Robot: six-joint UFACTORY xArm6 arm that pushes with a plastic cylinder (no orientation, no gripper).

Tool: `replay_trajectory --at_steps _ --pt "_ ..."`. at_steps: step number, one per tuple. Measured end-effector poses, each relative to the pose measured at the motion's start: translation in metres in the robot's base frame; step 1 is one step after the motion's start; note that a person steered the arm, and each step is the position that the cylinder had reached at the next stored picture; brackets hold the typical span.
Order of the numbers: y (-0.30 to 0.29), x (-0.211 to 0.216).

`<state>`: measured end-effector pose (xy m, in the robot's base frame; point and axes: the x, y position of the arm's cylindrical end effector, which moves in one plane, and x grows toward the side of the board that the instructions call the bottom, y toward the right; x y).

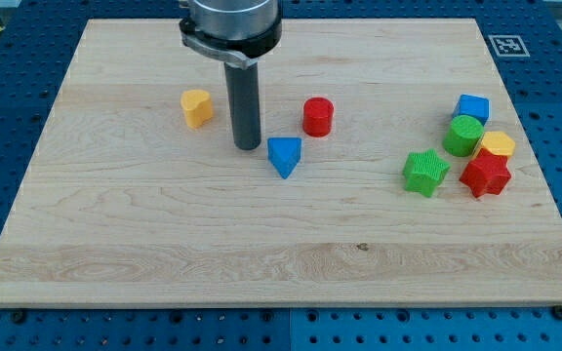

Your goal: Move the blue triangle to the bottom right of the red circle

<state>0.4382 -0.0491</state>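
Note:
The blue triangle [284, 156] lies on the wooden board [164, 234] near the middle, below and to the left of the red circle [318, 116]. My tip [248, 146] stands just left of the blue triangle, a small gap apart, and to the right of a yellow block [197, 107]. The rod rises to the arm's silver body at the view's top.
A cluster sits at the view's right: a blue block [472, 107], a green cylinder [463, 135], a yellow block [497, 145], a green star [424, 172] and a red star [485, 175]. A marker tag [506, 44] is at the board's top right corner.

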Motion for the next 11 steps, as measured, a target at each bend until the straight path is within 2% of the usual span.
replay_trajectory --at_steps 3,9,11 --pt "0.0 0.024" --pt "0.112 0.024" --pt "0.1 0.024"
